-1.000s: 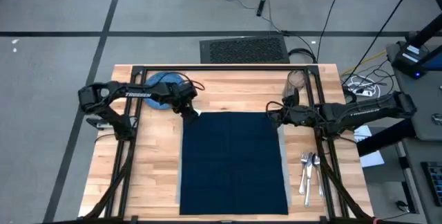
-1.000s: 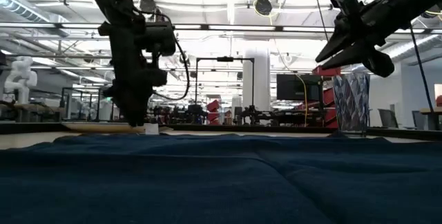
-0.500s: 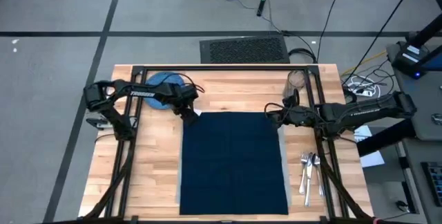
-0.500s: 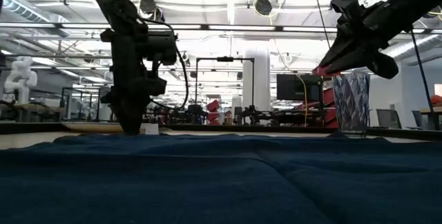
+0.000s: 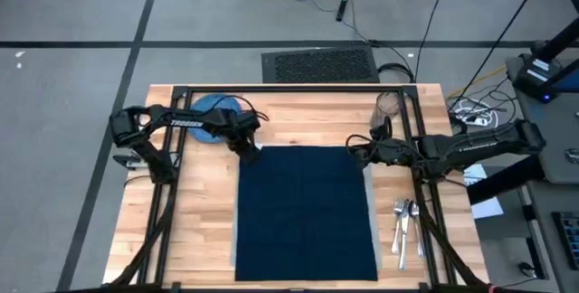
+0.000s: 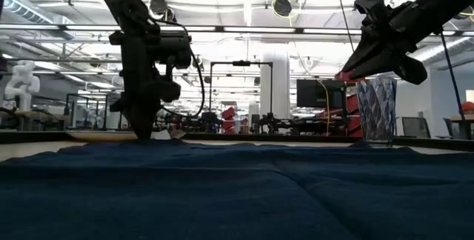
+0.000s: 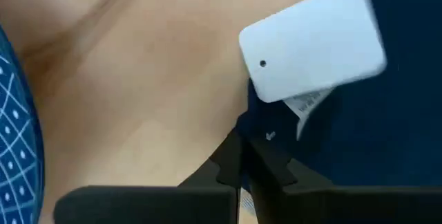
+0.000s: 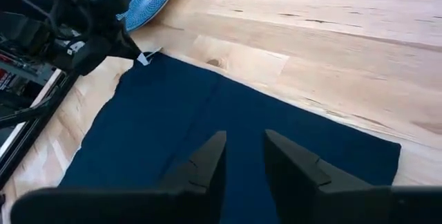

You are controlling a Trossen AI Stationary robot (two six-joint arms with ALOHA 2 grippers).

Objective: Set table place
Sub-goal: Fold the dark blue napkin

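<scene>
Left gripper (image 5: pixel 246 149) pinched together on far-left corner of navy cloth (image 5: pixel 306 212); right gripper (image 5: pixel 355 151) parted, raised over far-right corner.

Nearest: cloth spread across grey placemat (image 5: pixel 372 210) mid-table (image 5: pixel 199 212), white tag (image 7: pixel 312 41) beside fingers. Right: cutlery (image 5: pixel 403 221). Beyond: blue plate (image 5: pixel 215 112), glass (image 5: pixel 389 106).

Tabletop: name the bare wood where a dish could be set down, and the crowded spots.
Bare table lies left of the navy cloth, below the left gripper. Another patch runs along the far edge between the blue plate and the glass. Right of the cloth is crowded: right gripper and cutlery.
</scene>
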